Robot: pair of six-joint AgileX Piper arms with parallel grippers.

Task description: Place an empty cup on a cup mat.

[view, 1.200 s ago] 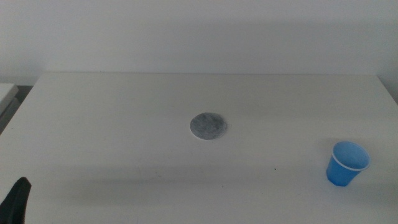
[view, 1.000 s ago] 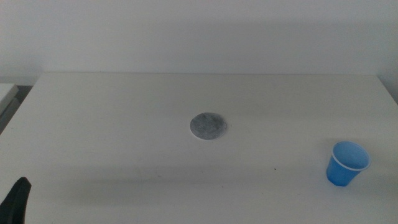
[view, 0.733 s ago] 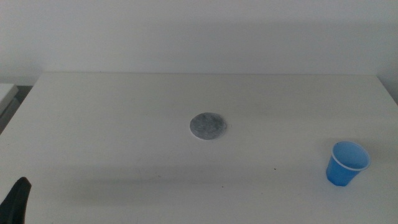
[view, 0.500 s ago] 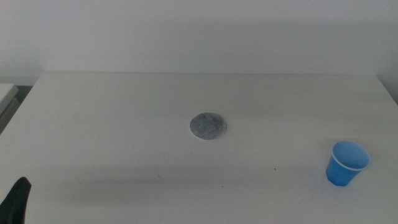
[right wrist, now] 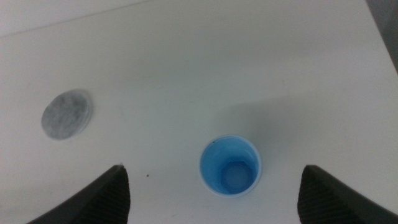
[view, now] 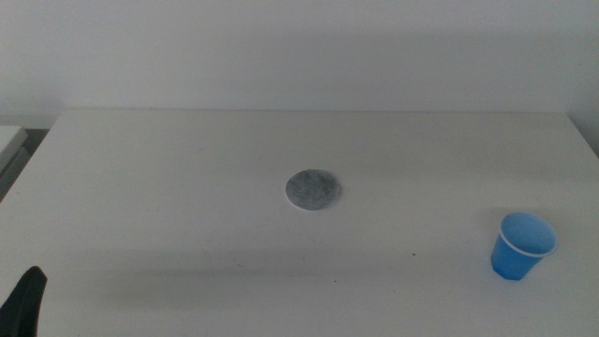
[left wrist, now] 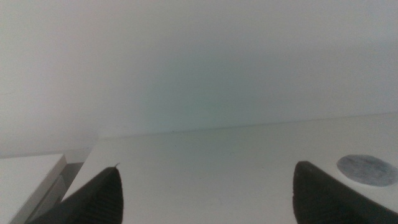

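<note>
Left gripper (view: 23,301) sits at about 8 o'clock on the table (view: 187,168), near edge, only a dark tip showing in the middle view; its wrist view shows the jaws spread wide, gripping nothing. Waiting.

Right gripper (right wrist: 211,186) is out of the middle view; its wrist view looks down with jaws released, wide apart, the cup (right wrist: 229,165) between and just ahead of them. The cup stands upright at roughly 4 o'clock, mouth up, looks empty though the picture is soft. Axis vertical, so a side pinch fits. The right arm is clearly nearer.

Cup mat (view: 313,190) lies flat at table centre, bare, well apart from the cup, toward 10 o'clock from it.
</note>
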